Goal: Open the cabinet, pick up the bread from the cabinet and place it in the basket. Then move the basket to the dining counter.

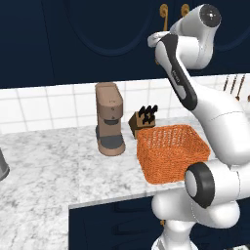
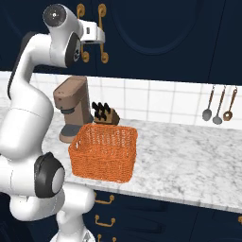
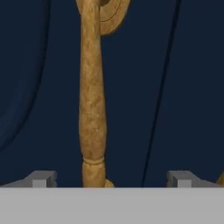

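The navy cabinet (image 2: 156, 33) hangs above the worktop with both arched doors shut, so the bread is hidden. My gripper (image 3: 111, 178) is open and raised right up to a door. One long brass handle (image 3: 92, 109) stands between its fingertips (image 3: 41, 178), closer to the left one, untouched. In the right base view the gripper (image 2: 100, 37) sits at the left-hand handle of the pair. The orange mesh basket (image 2: 104, 151) stands empty on the marble worktop (image 2: 189, 160) below. The dining counter is out of view.
A brown coffee machine (image 1: 110, 119) and a knife block (image 1: 144, 119) stand behind the basket against the tiled wall. Three spoons (image 2: 217, 106) hang on the wall to the right. A grey pot (image 1: 2, 166) sits at the far left edge.
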